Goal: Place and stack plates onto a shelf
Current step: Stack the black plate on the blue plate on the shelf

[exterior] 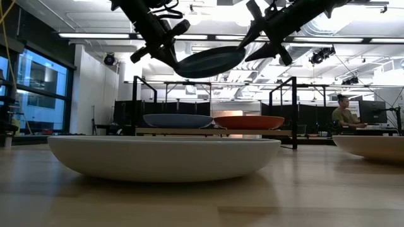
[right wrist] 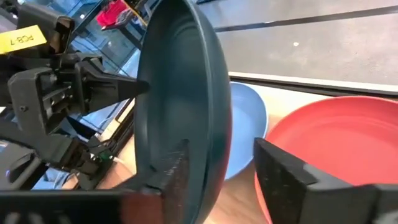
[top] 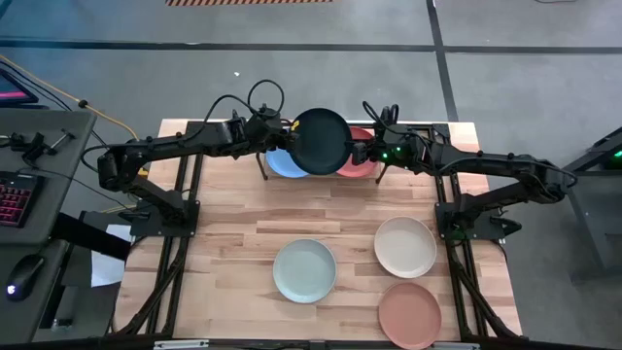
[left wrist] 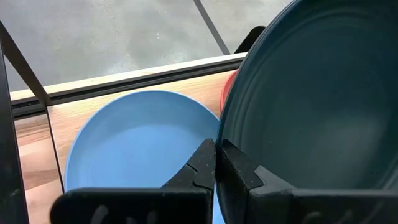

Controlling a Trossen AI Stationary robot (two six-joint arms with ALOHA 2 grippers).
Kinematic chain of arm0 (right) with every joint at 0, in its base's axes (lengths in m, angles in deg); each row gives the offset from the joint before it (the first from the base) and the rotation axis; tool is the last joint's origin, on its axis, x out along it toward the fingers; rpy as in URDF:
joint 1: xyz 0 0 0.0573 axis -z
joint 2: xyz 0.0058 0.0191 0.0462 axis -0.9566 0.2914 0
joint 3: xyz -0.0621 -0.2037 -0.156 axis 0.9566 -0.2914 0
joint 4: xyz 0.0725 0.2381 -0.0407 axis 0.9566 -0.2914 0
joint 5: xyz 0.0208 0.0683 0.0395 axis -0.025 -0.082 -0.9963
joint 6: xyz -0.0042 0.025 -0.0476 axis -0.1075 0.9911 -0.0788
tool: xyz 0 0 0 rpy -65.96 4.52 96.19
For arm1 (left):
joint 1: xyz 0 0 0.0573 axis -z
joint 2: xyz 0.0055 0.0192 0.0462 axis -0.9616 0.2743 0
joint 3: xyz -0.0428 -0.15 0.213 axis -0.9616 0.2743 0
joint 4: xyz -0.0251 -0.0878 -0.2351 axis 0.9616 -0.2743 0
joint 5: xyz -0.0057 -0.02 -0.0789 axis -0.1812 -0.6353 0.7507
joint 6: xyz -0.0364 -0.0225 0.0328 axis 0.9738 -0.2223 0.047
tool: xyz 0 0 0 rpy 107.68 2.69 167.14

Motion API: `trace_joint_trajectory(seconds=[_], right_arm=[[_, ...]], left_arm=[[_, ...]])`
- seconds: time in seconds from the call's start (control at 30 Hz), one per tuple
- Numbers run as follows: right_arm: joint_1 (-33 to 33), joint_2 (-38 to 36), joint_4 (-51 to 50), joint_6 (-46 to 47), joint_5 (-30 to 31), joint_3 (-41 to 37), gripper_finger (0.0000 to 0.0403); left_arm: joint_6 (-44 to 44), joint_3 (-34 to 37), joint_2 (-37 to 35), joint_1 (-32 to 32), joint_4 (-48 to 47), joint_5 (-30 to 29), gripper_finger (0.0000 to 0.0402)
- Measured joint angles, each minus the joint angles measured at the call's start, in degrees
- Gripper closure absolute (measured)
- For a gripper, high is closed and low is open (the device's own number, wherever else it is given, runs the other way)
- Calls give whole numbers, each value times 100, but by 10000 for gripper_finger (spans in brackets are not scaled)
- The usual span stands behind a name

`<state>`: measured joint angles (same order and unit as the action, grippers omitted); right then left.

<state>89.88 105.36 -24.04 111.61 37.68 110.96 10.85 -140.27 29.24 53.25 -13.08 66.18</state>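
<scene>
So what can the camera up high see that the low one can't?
Only the high view shows the terracotta pink plate and the whole tabletop.

Only the low view shows a person seated in the room behind.

Both show the dark green plate in the air above the shelf, between the two arms, and the blue plate and coral red plate on it.

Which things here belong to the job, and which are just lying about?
Job: dark green plate, in left claw, right claw open around its rim; blue plate, coral plate on shelf; mint plate, cream plate, terracotta plate on table.
Lying about: keyboard, mouse.
</scene>
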Motion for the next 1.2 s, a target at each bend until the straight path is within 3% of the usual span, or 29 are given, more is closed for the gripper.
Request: trace_joint_trajectory(seconds=[0.2, 0.27, 0.6, 0.93, 1.2], right_arm=[[-11, 0, -36, 154, 287, 0, 367], [-8, 0, -77, 214, 394, 0, 392], [218, -198, -303, 338, 393, 0, 398], [522, -930, -1176, 366, 767, 0, 403], [-120, -693, -852, 1238, 1592, 0, 403]], left_arm=[[-12, -3, 0, 1, 193, 0, 392], [-83, -4, -4, 1, 290, 28, 386], [-863, -277, -159, -99, 297, 1014, 349], [-2071, -928, -858, -114, -304, 1025, 291], [-3379, -927, -1855, 412, -394, 922, 289]])
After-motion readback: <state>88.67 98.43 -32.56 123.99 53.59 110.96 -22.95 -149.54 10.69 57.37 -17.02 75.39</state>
